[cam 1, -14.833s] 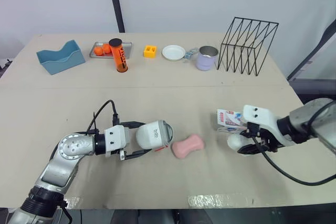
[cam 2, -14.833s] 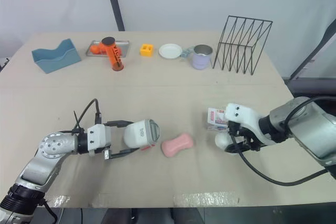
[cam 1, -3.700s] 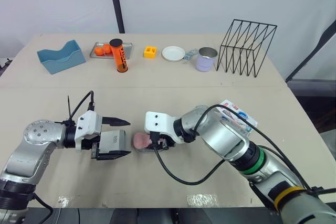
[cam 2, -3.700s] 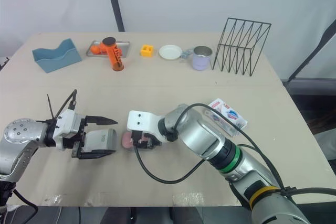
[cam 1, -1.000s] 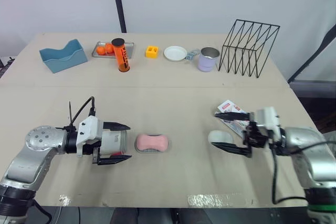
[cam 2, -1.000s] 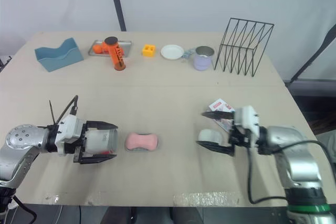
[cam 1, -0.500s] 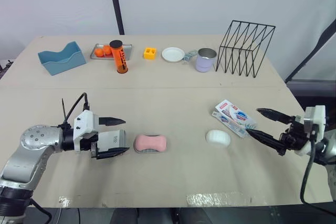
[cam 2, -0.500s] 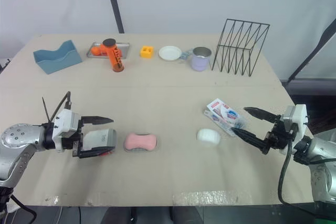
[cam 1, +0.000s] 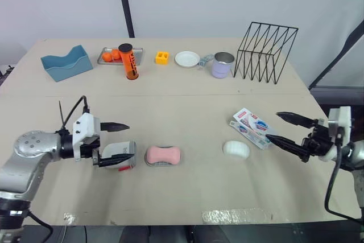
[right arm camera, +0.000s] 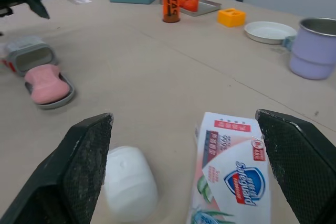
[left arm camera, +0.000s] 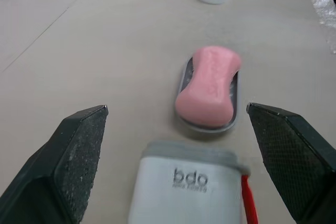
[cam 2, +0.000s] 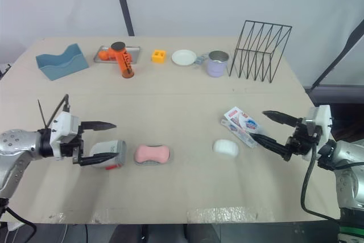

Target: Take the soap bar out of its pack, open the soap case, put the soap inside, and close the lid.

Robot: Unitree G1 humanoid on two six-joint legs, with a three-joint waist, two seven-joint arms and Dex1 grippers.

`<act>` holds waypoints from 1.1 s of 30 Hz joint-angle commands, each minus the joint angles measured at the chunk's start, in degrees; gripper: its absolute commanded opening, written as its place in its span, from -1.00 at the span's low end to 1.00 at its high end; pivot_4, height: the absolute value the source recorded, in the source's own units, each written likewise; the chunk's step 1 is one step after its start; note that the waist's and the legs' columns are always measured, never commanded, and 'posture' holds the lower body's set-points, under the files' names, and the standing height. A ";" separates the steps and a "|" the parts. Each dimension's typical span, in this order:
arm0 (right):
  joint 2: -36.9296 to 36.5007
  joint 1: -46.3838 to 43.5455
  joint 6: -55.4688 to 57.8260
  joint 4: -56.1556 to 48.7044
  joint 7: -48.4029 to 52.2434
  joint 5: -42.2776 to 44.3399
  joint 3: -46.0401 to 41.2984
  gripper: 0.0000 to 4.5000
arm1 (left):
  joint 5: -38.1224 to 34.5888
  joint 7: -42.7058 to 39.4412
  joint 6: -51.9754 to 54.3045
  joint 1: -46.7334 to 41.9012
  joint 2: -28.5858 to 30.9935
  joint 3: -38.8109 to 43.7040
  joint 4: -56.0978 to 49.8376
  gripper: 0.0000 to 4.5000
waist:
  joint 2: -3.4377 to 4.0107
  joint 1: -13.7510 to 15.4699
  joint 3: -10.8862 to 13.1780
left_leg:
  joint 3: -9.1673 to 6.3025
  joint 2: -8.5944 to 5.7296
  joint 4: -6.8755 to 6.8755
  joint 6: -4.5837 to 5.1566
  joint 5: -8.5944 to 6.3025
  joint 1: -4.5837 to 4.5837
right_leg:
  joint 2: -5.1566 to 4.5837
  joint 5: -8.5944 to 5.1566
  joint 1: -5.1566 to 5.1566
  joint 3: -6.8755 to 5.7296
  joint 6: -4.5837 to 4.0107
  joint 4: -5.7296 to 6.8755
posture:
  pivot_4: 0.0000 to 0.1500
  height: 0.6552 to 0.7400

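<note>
Pink soap bar lying in the grey case tray on the desk; case lid just beside it, between the 2 spread fingers of the left gripper, not gripped; right gripper wide open too, holding nothing, near the soap pack.

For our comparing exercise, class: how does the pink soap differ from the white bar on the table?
The pink soap is pink and pinched at the waist; the white bar is white and plainly rounded. The pink soap lies in the grey case base, while the white bar lies bare on the table beside the soap pack. Both lie flat and unheld.
</note>
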 commanded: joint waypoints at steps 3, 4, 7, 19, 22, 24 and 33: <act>-1.14 -2.45 -1.99 1.71 2.20 -1.13 1.17 0.99 | 0.08 -4.46 -2.12 0.49 4.03 2.96 1.84 1.00 | 0.02 0.02 0.02 | 0.00 -0.01 -0.03 0.00 0.00 0.00 | -0.01 0.00 0.00 0.00 0.00 -0.03 | 1.00 1.00; -1.20 -2.68 -2.39 1.94 2.67 -1.38 1.51 0.99 | -0.07 -4.95 -1.97 0.55 4.46 3.10 2.08 1.00 | 0.03 0.02 0.02 | 0.01 -0.02 -0.03 0.00 0.00 0.00 | -0.03 0.00 0.00 0.00 0.00 -0.03 | 1.00 1.00; -1.06 -3.65 -2.78 2.09 3.92 -1.94 2.96 0.99 | 0.32 -7.09 -2.27 0.24 5.89 2.82 3.28 1.00 | 0.04 0.02 0.03 | 0.02 -0.02 -0.03 0.01 0.00 0.00 | -0.04 0.00 -0.01 0.01 0.00 -0.03 | 1.00 1.00; -0.67 -2.33 -2.77 -0.73 5.41 -2.21 4.51 0.99 | 5.51 -9.50 -6.82 0.33 5.71 -0.82 6.79 1.00 | 0.09 0.02 0.06 | 0.05 -0.01 -0.03 0.02 -0.01 0.00 | -0.02 0.00 -0.02 0.03 0.00 -0.02 | 1.00 1.00; -0.75 -2.05 -2.43 -1.48 5.74 -1.93 4.68 0.99 | 6.25 -10.37 -8.16 -0.19 5.93 -1.32 8.29 1.00 | 0.09 0.02 0.06 | 0.05 -0.01 -0.03 0.02 -0.01 0.00 | -0.03 0.00 -0.02 0.04 0.00 -0.02 | 1.00 1.00; -0.95 -1.95 -2.21 -2.02 6.24 -1.74 4.83 0.99 | 7.12 -11.17 -9.70 -0.75 6.23 -1.79 9.86 1.00 | 0.10 0.02 0.06 | 0.05 -0.01 -0.03 0.02 -0.01 0.00 | -0.03 0.00 -0.02 0.04 0.00 -0.02 | 1.00 1.00; -1.47 -1.75 -2.77 -3.37 8.04 -2.22 5.59 0.99 | 9.84 -12.79 -13.87 -3.74 5.57 -3.77 15.00 1.00 | 0.10 0.02 0.06 | 0.06 -0.01 -0.03 0.02 -0.01 0.00 | -0.02 0.00 -0.03 0.04 0.00 -0.02 | 1.00 1.00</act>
